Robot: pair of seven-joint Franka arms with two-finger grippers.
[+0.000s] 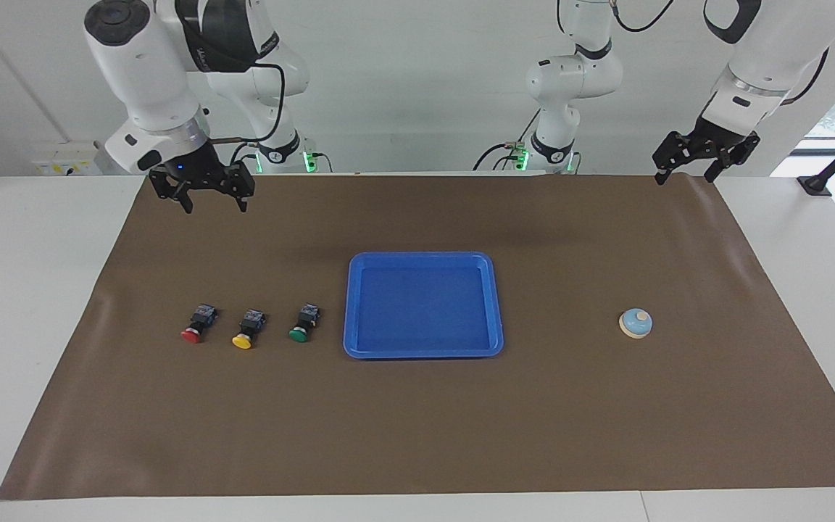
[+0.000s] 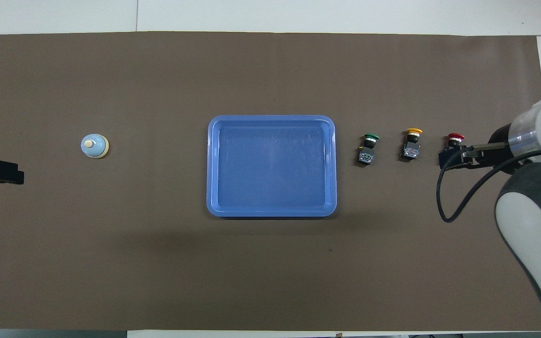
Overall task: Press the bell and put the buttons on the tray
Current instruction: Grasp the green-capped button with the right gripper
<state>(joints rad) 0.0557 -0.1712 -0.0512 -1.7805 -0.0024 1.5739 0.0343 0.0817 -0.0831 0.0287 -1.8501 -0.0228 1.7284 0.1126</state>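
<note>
The light-blue bell (image 1: 636, 323) (image 2: 94, 146) stands on the brown mat toward the left arm's end. The blue tray (image 1: 493, 304) (image 2: 212, 164) lies mid-mat with nothing in it. Beside it, toward the right arm's end, the red (image 1: 191, 330) (image 2: 456, 137), yellow (image 1: 246, 333) (image 2: 412, 143) and green (image 1: 303, 328) (image 2: 368, 148) buttons lie in a row on their sides. My left gripper (image 1: 684, 177) (image 2: 17, 177) hangs open, high over the mat's left end, apart from the bell. My right gripper (image 1: 214, 208) (image 2: 442, 158) hangs open in the air and covers the red button's body from overhead.
The brown mat (image 1: 417, 435) covers most of the white table. The right arm's cable (image 2: 444, 206) loops over the mat at that arm's end.
</note>
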